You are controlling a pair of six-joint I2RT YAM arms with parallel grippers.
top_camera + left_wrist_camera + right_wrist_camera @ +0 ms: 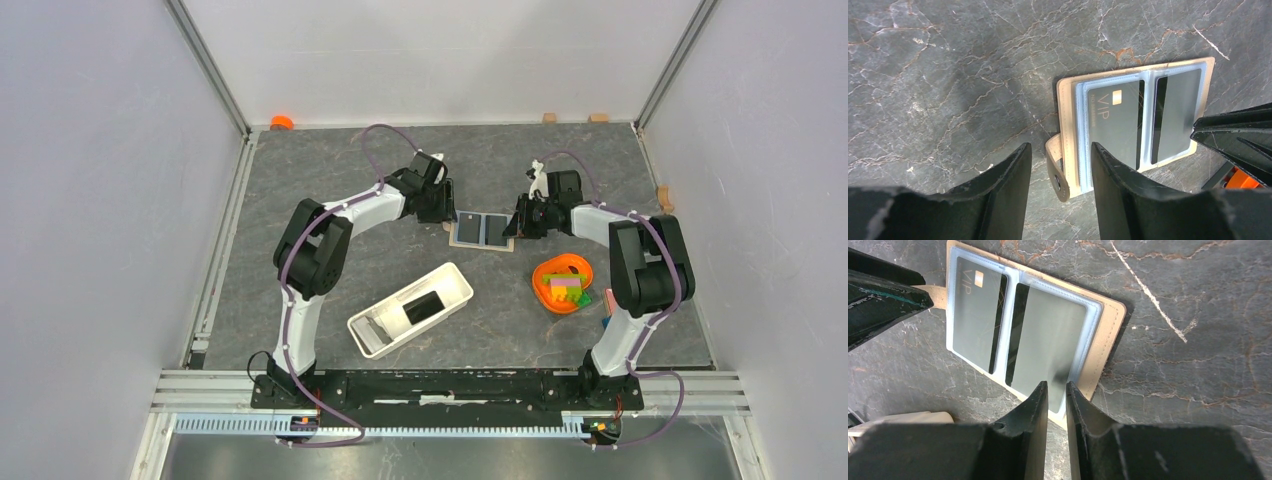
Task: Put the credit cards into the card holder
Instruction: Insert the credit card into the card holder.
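Card holder (pixel 482 231), a beige fold-open wallet with clear plastic sleeves, lies flat in the far middle of the grey marbled surface (pixel 330 170), between the two arms. Each sleeve has a dark credit card in it. The left card (pixel 1113 130) carries a small gold chip and the word "VIP", with a line of finer print under it too small to read. The right card (pixel 1175 115) shows only a black stripe and no lettering.

The left tool (pixel 1060 150) is about half open just at the holder's left edge, over the snap strap (pixel 1055 170), probably to pin that side so the wallet stays open. The right tool (pixel 1054 387) is narrowed to a slit over the edge of the right sleeve. It looks placed to seat that card or steady the sleeve, but I cannot tell whether it grips anything.

Nearer, a white tray (pixel 455 278) holds a flat black item (pixel 424 306) that may be another card. An orange bowl (pixel 548 275) of coloured blocks sits to the right.
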